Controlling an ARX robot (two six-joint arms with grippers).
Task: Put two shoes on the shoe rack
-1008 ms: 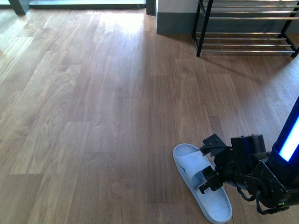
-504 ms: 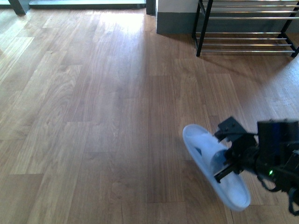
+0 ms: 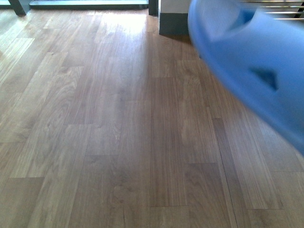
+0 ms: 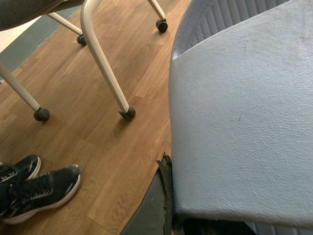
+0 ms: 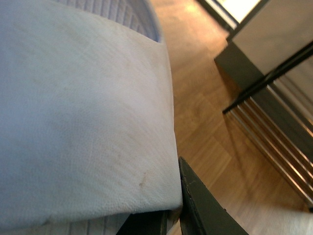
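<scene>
Filling the upper right of the front view, a pale blue slide (image 3: 247,52) hangs blurred and close to the camera, clear of the wooden floor (image 3: 95,118). The right hand (image 5: 171,221) pinches this slide's strap, with one dark finger (image 5: 195,205) lying along the strap's edge. The shoe rack (image 5: 274,132) stands on the floor beyond it, its chrome bars bare. The left hand (image 4: 176,221) is closed on the strap of the other slide (image 4: 244,112), held above the floor near white chair legs (image 4: 102,63) and black sneakers (image 4: 39,188).
</scene>
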